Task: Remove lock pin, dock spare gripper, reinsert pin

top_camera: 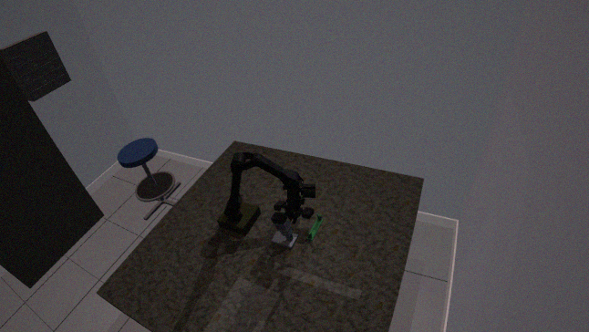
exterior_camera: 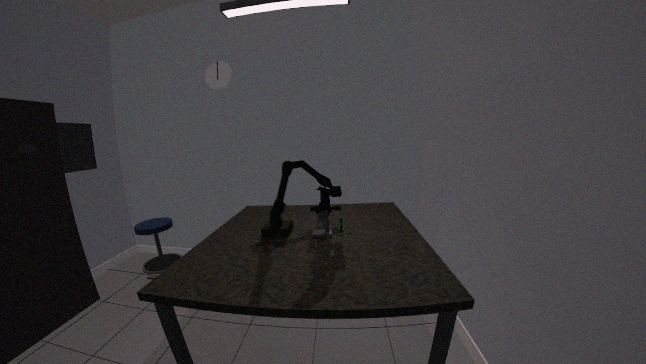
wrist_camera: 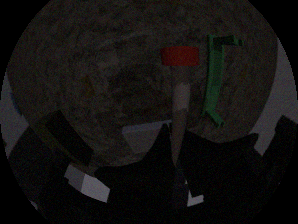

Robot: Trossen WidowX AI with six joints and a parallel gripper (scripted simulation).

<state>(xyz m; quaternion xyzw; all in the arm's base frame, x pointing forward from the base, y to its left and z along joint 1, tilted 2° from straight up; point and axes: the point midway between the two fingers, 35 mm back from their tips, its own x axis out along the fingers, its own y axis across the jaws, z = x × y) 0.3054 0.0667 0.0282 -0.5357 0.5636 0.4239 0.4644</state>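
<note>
My gripper points down and is shut on the lock pin. The pin is a pale shaft with a red head at its far end. It hangs just over the mount, whose light base plate lies on the table. A dark body stands on the mount's post, close beside my fingers. In this dim light I cannot tell whether it is the spare gripper. The socket itself is hidden.
A green bracket stands upright just right of the mount. The arm's base sits to the left on the dark stone table. A blue stool and a black cabinet stand off the table.
</note>
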